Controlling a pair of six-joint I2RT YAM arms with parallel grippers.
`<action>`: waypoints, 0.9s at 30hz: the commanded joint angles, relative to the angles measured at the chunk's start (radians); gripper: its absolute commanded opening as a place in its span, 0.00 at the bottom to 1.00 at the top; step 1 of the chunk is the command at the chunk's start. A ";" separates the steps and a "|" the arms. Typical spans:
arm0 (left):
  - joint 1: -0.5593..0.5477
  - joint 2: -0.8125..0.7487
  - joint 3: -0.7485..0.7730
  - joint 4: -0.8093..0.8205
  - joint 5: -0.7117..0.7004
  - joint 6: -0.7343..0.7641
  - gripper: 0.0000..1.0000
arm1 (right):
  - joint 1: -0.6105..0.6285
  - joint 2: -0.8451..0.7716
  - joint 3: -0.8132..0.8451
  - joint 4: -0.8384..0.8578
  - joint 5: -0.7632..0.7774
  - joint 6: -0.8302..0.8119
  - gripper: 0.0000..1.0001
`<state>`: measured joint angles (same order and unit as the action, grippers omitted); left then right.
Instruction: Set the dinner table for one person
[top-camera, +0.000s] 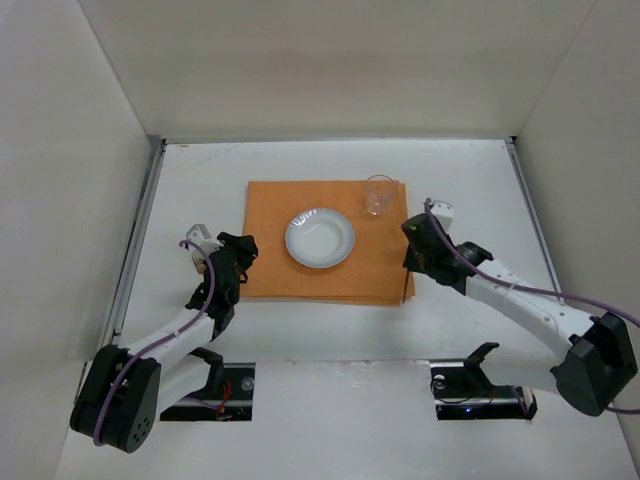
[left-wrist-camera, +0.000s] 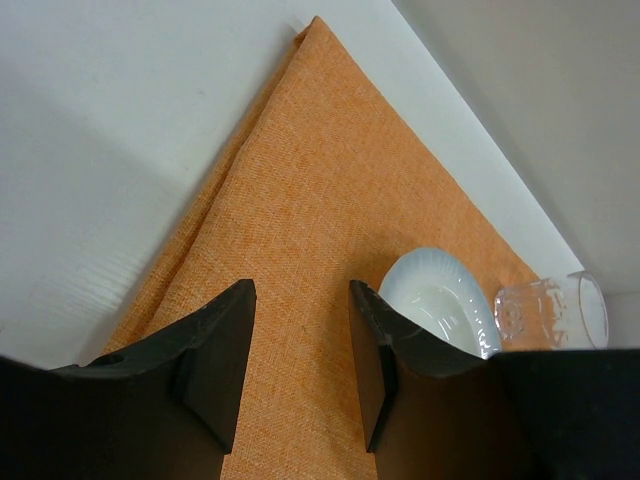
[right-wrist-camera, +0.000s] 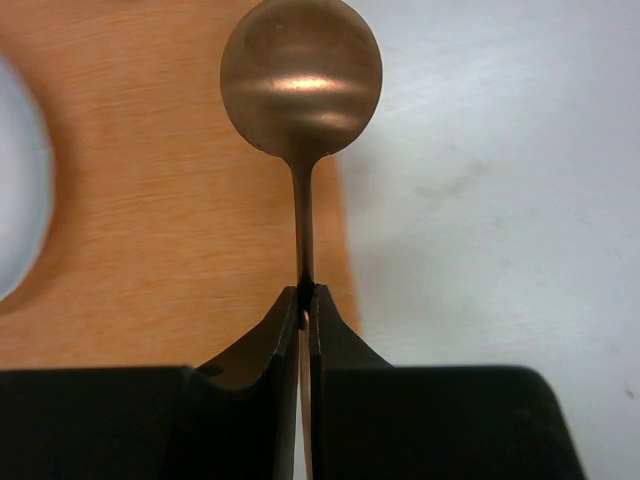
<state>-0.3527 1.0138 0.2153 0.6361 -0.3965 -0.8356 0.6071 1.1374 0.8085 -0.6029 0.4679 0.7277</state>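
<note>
An orange placemat (top-camera: 270, 215) lies in the middle of the white dinner table (top-camera: 200, 180). A white plate (top-camera: 320, 238) sits at its centre and a clear glass (top-camera: 379, 195) stands at its far right corner. My left gripper (left-wrist-camera: 300, 290) is open and empty, over the placemat's left part (left-wrist-camera: 320, 180), with the plate (left-wrist-camera: 440, 300) and glass (left-wrist-camera: 550, 310) to its right. My right gripper (right-wrist-camera: 305, 292) is shut on the thin handle of a copper-coloured spoon (right-wrist-camera: 300, 80). It holds the spoon over the placemat's right edge (right-wrist-camera: 150, 200). In the top view the right gripper (top-camera: 412, 232) is at that edge.
White walls enclose the table on the left, back and right. Metal strips run along the table's left (top-camera: 140, 230) and right sides. Bare tabletop (right-wrist-camera: 500, 200) lies right of the placemat. The arm bases stand at the near edge.
</note>
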 joint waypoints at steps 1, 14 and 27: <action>0.002 0.005 0.001 0.054 0.002 -0.008 0.40 | 0.056 0.091 0.090 0.179 -0.124 -0.163 0.05; -0.005 -0.021 -0.002 0.053 0.004 -0.006 0.40 | 0.030 0.423 0.179 0.426 -0.281 -0.211 0.05; -0.004 -0.006 0.001 0.054 0.008 -0.011 0.40 | -0.034 0.516 0.164 0.426 -0.229 -0.155 0.06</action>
<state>-0.3603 1.0126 0.2153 0.6403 -0.3920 -0.8371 0.5812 1.6360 0.9512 -0.2333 0.2119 0.5552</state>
